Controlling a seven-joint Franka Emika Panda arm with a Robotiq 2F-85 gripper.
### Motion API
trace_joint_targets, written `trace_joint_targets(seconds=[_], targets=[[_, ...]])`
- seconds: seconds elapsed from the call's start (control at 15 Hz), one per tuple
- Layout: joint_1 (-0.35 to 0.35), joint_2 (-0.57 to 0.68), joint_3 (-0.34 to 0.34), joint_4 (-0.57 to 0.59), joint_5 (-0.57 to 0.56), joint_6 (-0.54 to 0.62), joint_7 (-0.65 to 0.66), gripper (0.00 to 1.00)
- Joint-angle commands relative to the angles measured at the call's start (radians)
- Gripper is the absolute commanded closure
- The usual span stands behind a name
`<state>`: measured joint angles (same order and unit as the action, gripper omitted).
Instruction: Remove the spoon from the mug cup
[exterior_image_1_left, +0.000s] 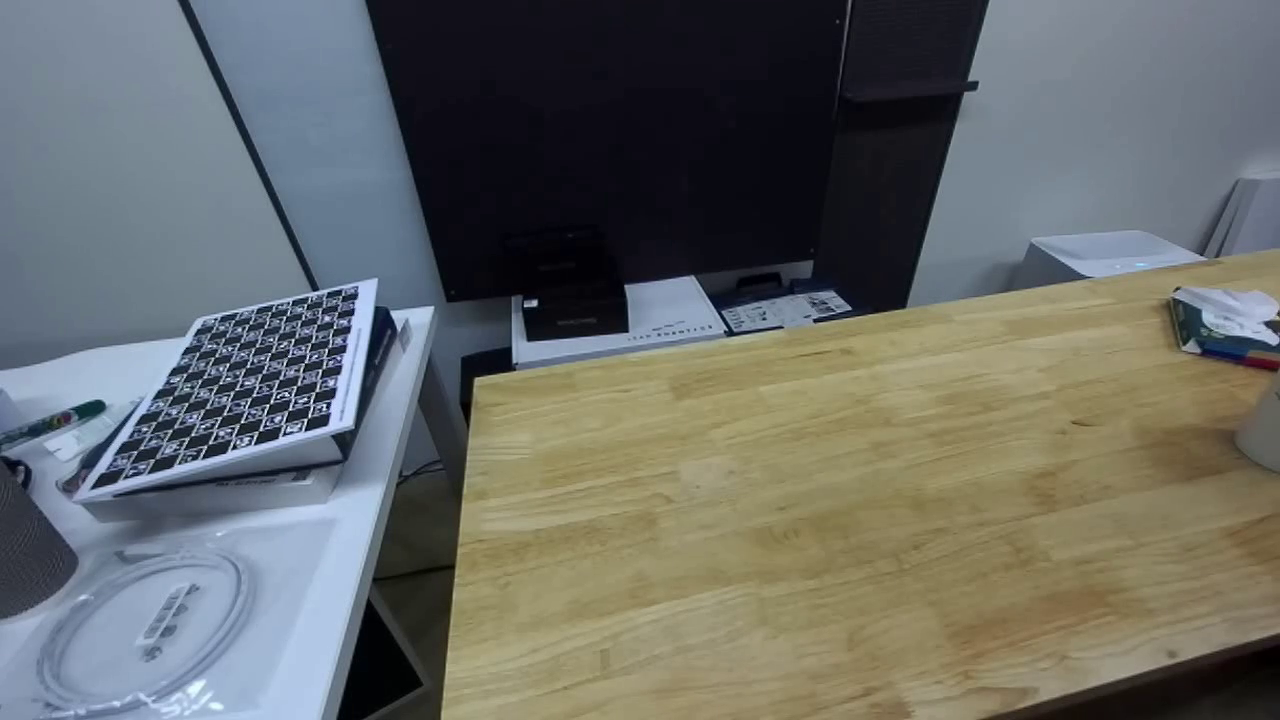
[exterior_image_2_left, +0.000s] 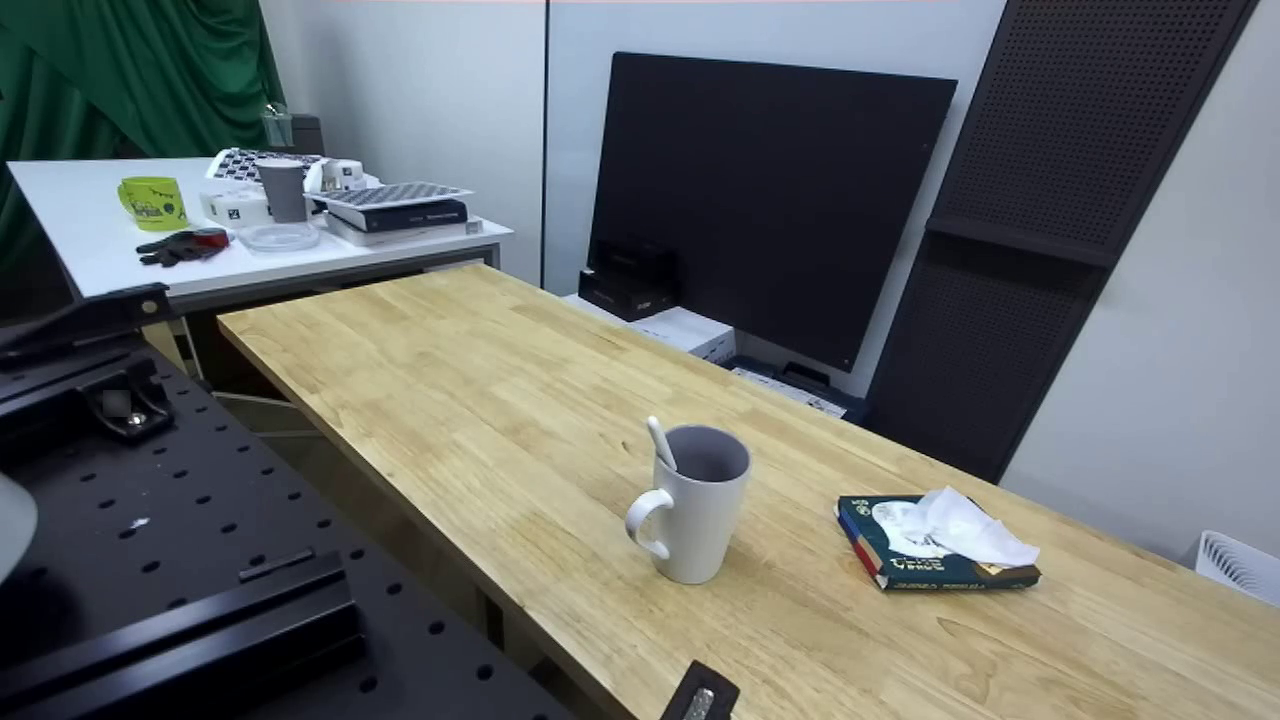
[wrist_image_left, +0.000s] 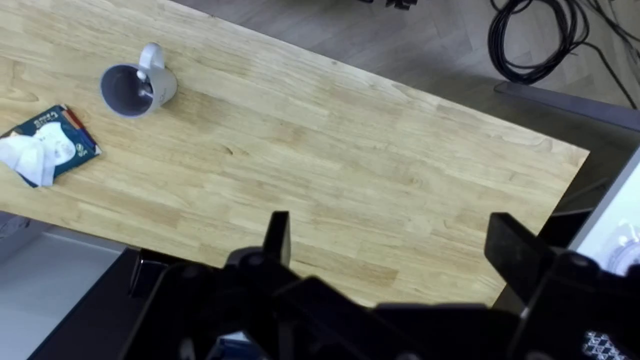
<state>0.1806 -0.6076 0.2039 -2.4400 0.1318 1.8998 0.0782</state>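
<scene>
A light grey mug (exterior_image_2_left: 700, 520) stands upright on the wooden table. A light-coloured spoon (exterior_image_2_left: 660, 443) leans inside it, its pale handle end rising above the rim on the handle side. In the wrist view the mug (wrist_image_left: 167, 89) is at the upper left, and the spoon (wrist_image_left: 143, 82) shows at its rim and inside. Only part of the mug (exterior_image_1_left: 1262, 430) shows at the right edge in an exterior view; the spoon is out of view there. My gripper (wrist_image_left: 390, 215) is open and empty above the table, well away from the mug.
A dark green box (exterior_image_2_left: 880, 540) with white tissue lies near the mug on the wooden table (exterior_image_2_left: 480, 400). A white table (exterior_image_1_left: 330, 560) holding books and a cable bag stands past the table's end. A black perforated plate (exterior_image_2_left: 200, 480) lies alongside. A black piece (exterior_image_2_left: 700, 692) shows at the bottom edge.
</scene>
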Motion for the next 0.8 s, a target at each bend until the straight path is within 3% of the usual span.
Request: trace_joint_targets(seconds=[0.0,0.2,0.73], targets=[[-0.024,0.017,-0.001,-0.018,-0.032,0.165,0.018,0.0],[-0.049,0.078,-0.027,-0.013,-0.068,0.263,-0.012,0.0],[-0.173,0.274,-0.122,-0.012,-0.254,0.348,-0.078,0.0]])
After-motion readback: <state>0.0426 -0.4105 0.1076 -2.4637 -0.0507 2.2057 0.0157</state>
